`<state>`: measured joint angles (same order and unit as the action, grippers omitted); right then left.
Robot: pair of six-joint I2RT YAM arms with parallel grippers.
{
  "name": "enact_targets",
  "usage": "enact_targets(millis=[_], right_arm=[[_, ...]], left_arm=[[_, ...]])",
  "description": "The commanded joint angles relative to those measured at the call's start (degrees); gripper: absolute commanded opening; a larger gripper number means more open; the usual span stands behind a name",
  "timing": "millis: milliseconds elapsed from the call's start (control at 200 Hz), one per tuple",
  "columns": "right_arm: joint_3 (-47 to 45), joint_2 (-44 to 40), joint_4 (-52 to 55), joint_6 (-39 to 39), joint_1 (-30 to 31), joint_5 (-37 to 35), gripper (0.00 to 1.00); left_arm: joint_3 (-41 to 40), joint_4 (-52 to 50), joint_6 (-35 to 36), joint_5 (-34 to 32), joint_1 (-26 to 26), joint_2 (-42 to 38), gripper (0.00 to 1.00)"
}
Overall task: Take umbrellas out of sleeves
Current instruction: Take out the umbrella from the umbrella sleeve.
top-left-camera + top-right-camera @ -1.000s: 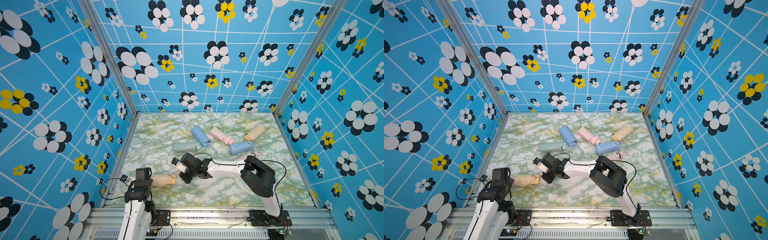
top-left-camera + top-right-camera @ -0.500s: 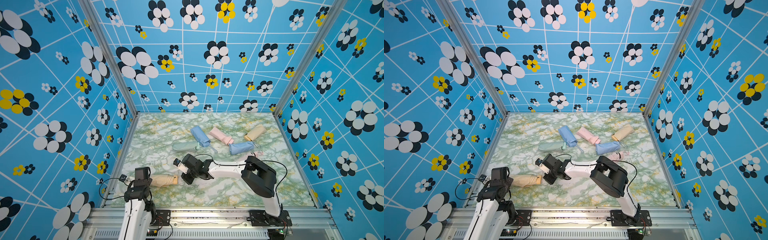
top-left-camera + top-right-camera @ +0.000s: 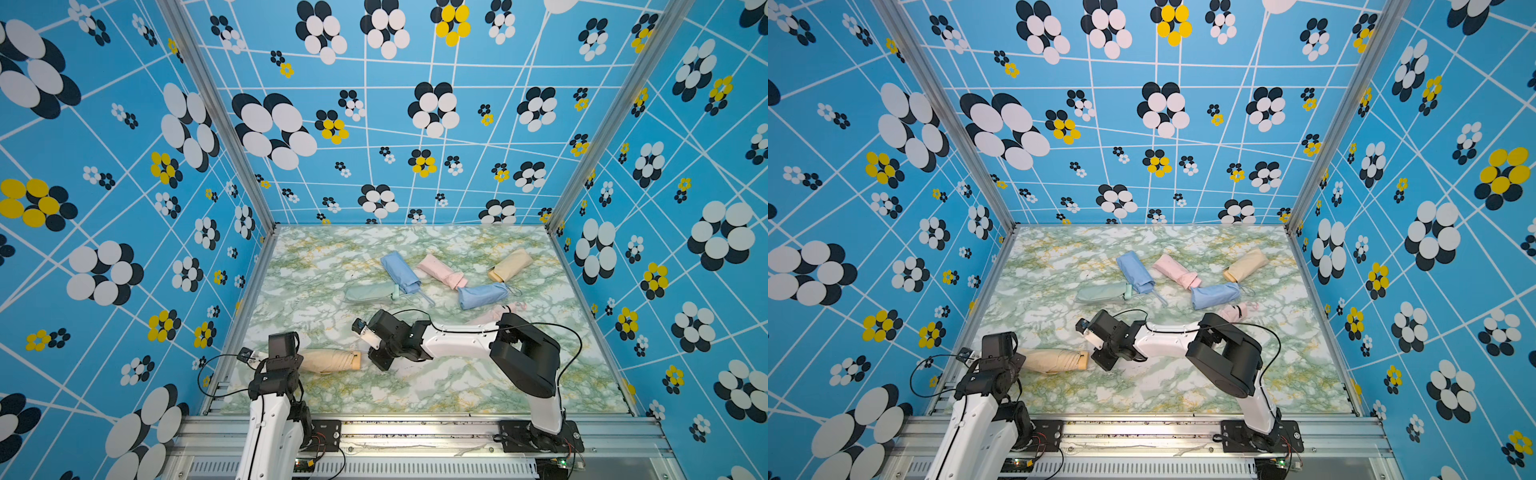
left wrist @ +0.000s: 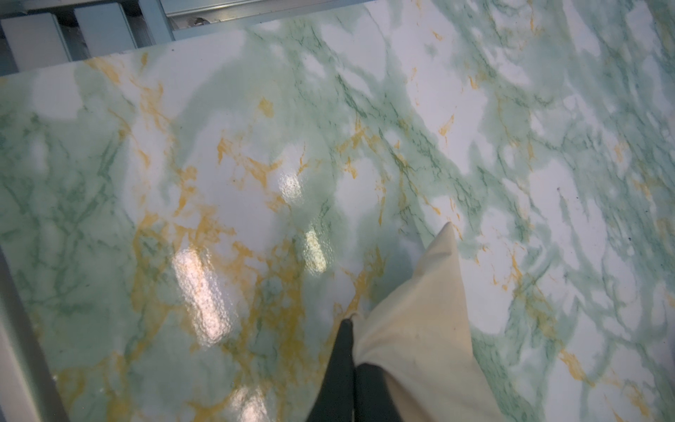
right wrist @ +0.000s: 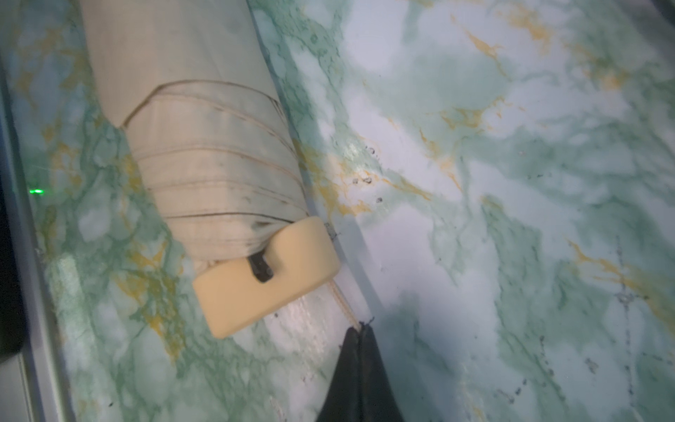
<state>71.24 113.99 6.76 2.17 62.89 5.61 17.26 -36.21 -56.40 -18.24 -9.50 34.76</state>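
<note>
At the lower left of the table (image 3: 457,390) in both top views, I have my left gripper (image 4: 351,323) clamped tight on the closed end of the beige sleeve (image 4: 420,329), with the cloth bunched between its black fingers. Just right of it the beige umbrella (image 3: 332,360) lies flat, low in the frame and left of centre. My right wrist view shows its pleated body partly out of the sleeve's mouth and the blocky handle (image 5: 266,277) fully clear. A thin wrist cord (image 5: 343,303) runs from the handle to my right gripper (image 5: 359,329), which is pinched closed on the cord's end just right of the handle. Higher in the frame, from the middle toward the right, lie a mint umbrella (image 3: 368,293), a blue umbrella (image 3: 399,272), a pink umbrella (image 3: 440,270), a second blue umbrella (image 3: 482,296), a second pink umbrella (image 3: 494,313) partly hidden behind the right arm (image 3: 457,340), and a second beige umbrella (image 3: 510,265). From here I cannot tell how far each one sits in its sleeve.
</note>
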Motion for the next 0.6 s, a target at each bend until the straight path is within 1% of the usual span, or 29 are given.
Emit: enact_targets(millis=[0, 595], right_arm=[[-1.4, -2.7, 1.9, 0.6, 0.0, -1.9, 0.0], [-3.7, -4.7, 2.3, 0.2, 0.0, -3.3, 0.0]], left_arm=[[0.9, -0.1, -0.9, -1.7, -1.1, 0.3, 0.0], [0.3, -0.3, -1.4, -2.5, -2.1, -0.4, 0.0]])
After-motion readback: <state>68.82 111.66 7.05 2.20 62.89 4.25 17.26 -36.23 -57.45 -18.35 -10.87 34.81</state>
